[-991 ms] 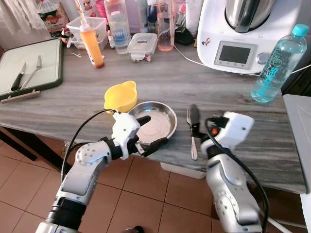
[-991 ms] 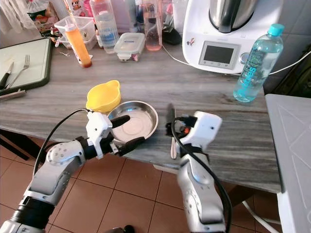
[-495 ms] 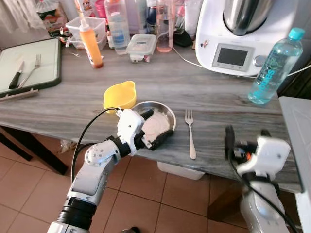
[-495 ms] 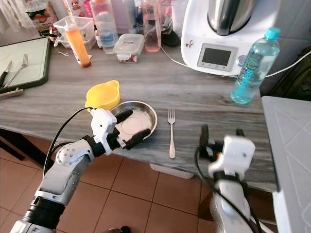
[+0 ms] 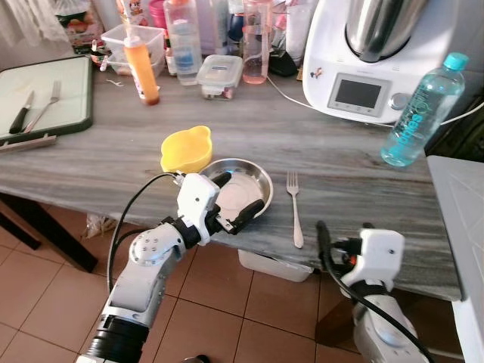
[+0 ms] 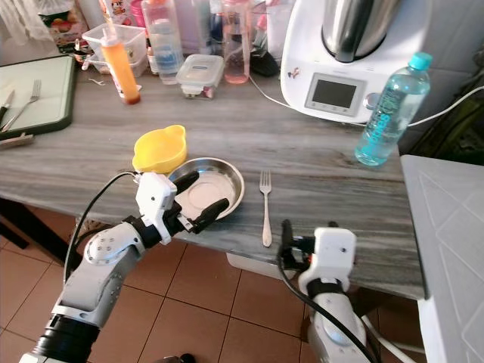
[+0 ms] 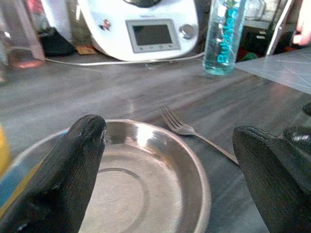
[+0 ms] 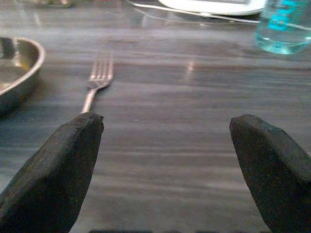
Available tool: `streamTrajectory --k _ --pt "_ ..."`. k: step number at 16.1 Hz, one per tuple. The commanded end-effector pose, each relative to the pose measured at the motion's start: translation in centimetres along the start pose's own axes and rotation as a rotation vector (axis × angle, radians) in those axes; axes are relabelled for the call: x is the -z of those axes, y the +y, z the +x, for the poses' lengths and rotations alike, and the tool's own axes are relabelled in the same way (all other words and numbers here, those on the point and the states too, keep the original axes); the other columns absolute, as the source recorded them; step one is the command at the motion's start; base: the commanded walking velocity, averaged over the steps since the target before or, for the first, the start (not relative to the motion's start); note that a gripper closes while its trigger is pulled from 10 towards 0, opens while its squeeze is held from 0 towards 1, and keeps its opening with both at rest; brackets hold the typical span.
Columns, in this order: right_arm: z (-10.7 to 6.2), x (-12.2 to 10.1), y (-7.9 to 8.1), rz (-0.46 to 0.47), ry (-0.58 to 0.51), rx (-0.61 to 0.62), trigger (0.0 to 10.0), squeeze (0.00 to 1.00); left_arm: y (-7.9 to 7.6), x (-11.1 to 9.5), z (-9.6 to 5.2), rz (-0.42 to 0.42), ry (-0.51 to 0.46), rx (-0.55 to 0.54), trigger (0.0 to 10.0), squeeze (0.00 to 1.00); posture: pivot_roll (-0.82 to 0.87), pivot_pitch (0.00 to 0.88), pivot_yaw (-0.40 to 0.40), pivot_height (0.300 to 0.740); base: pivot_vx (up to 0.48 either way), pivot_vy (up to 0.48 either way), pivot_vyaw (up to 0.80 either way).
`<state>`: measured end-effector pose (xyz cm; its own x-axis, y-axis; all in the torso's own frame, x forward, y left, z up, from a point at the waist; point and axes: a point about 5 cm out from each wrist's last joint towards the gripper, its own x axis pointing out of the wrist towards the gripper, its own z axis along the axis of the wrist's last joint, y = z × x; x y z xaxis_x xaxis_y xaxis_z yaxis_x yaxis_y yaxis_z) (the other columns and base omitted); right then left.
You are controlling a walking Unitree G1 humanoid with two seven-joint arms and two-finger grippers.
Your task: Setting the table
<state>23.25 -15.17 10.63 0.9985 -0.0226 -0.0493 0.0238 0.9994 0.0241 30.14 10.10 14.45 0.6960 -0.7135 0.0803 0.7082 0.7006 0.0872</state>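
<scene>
The steel plate sits near the surface's front edge, fork just beside it. Left tool spreads wide over the plate, holding nothing; right tool gapes empty at the edge.

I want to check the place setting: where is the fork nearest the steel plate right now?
The fork lies flat on the grey table near its front edge, just right of the steel plate, tines pointing toward the white kitchen machine.

Left gripper spread over steel plate beside fork.
</scene>
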Motion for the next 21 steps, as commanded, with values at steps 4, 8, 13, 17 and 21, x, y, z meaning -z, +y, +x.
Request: streamTrajectory --k 4,8,13,17,21 --pt "0.5 0.5 -0.1 -0.017 0.038 0.050 10.0 1.00 1.3 -0.9 -1.2 0.039 0.015 -0.020 10.0 0.00 0.13 0.142 0.015 0.740 0.000 0.000 0.00" --pt "0.0 1.4 -0.4 -0.017 0.094 0.095 10.0 1.00 1.2 -0.9 -1.5 0.041 0.032 -0.008 10.0 0.00 0.13 0.154 0.023 0.740 0.000 0.000 0.00" --pt "0.0 2.0 -1.0 -0.028 0.124 0.127 10.0 1.00 1.0 -0.8 -1.5 0.033 0.045 0.002 10.0 0.00 0.12 0.165 0.022 0.740 0.000 0.000 0.00" --pt "1.0 1.7 -0.1 -0.019 0.122 0.087 10.0 1.00 0.8 -0.7 -1.5 0.029 0.049 0.008 10.0 0.00 0.12 0.169 0.023 0.740 0.000 0.000 0.00" --pt "1.2 1.6 1.1 -0.009 0.126 0.034 10.0 1.00 0.7 -0.7 -1.6 0.028 0.052 0.009 10.0 0.00 0.13 0.172 0.019 0.740 0.000 0.000 0.00"
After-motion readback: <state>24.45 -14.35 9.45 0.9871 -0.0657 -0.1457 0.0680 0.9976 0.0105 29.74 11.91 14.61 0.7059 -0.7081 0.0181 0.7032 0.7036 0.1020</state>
